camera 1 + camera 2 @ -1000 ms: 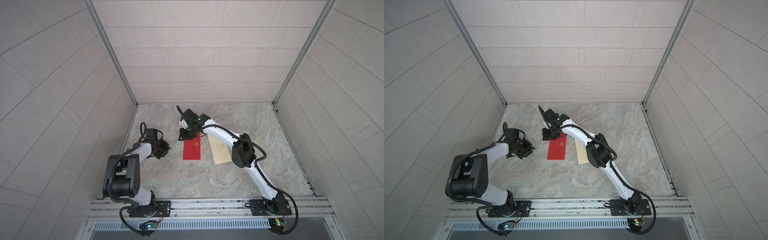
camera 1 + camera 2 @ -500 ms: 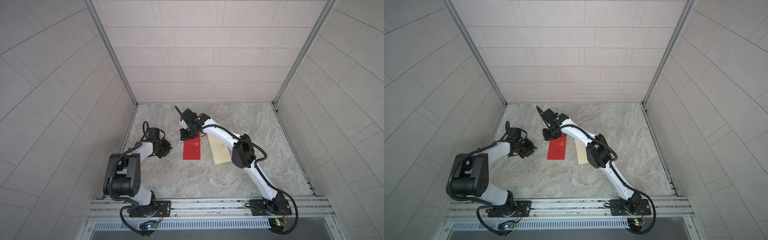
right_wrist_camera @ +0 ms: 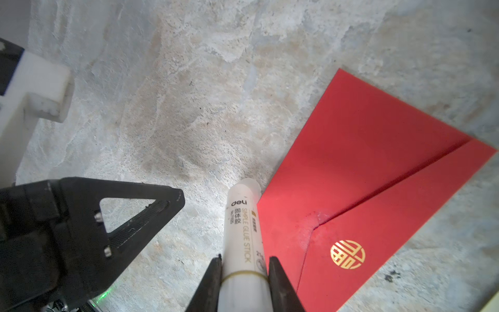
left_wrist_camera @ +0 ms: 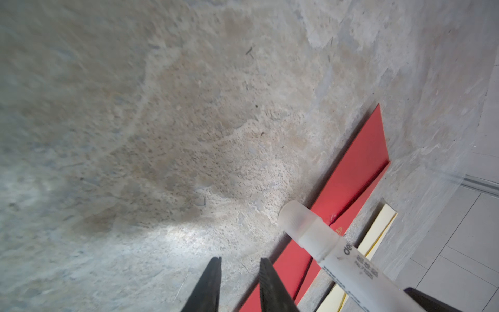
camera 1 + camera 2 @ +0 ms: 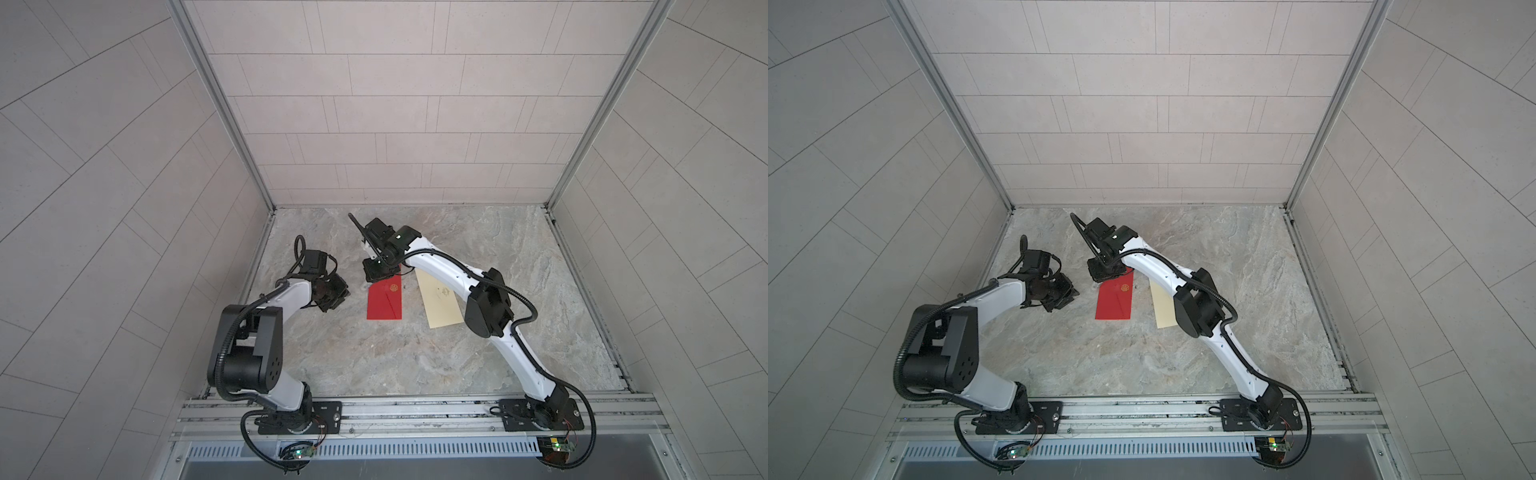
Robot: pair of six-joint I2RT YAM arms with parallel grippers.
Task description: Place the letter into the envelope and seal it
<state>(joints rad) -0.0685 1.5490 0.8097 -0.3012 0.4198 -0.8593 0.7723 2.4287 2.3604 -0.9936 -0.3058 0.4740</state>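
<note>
The red envelope [image 5: 385,301] lies flat mid-table, long axis running near to far, pointed flap side up with a gold emblem at the far end. The cream letter [image 5: 440,303] lies flat just right of it, not touching. A white glue stick [image 3: 243,237] tilts beside the envelope's far left edge.

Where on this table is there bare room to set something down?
Bare: the near table between envelope, letter and rail; also the right side past the letter. Crowded: the envelope's far end, with the right gripper, glue stick and left gripper close by.
</note>
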